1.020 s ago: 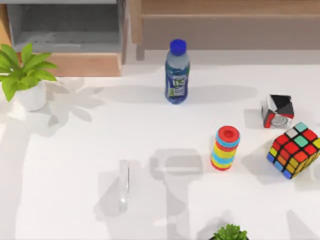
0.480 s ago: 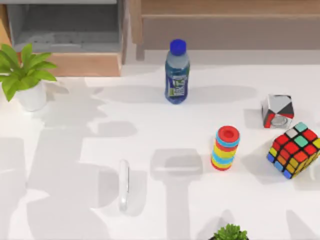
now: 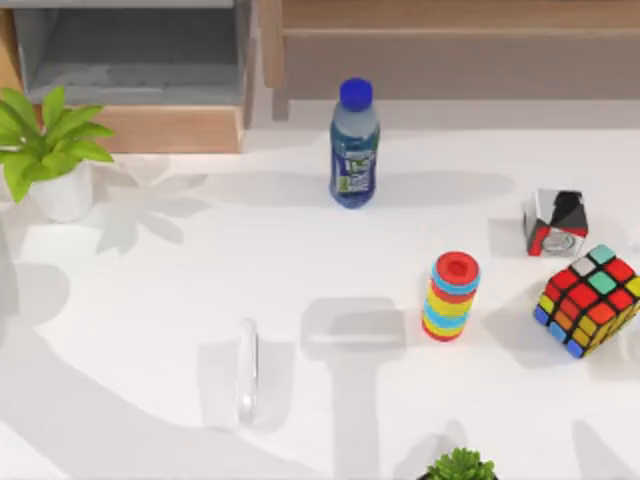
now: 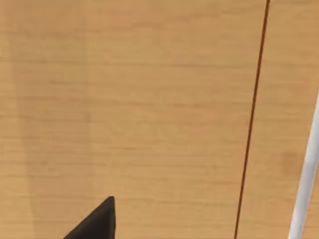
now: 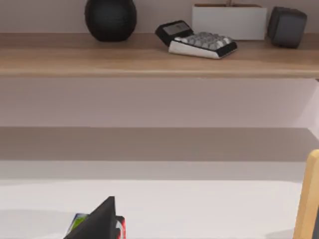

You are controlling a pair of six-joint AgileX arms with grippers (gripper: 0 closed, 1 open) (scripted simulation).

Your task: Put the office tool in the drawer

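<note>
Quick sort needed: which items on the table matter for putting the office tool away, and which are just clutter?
Job:
- office tool, lying flat on the white table, near front left
- drawer, open, back left

Clutter:
- bottle, upright
- ring stack
- colour cube
- black-white-red cube
- potted plant by the drawer
- second plant, front edge

The office tool (image 3: 247, 370) lies on the bench's (image 3: 150, 290) near left — the drawer (image 3: 130, 60) stands open at far left, the bottle (image 3: 354, 145) to the right of them.
</note>
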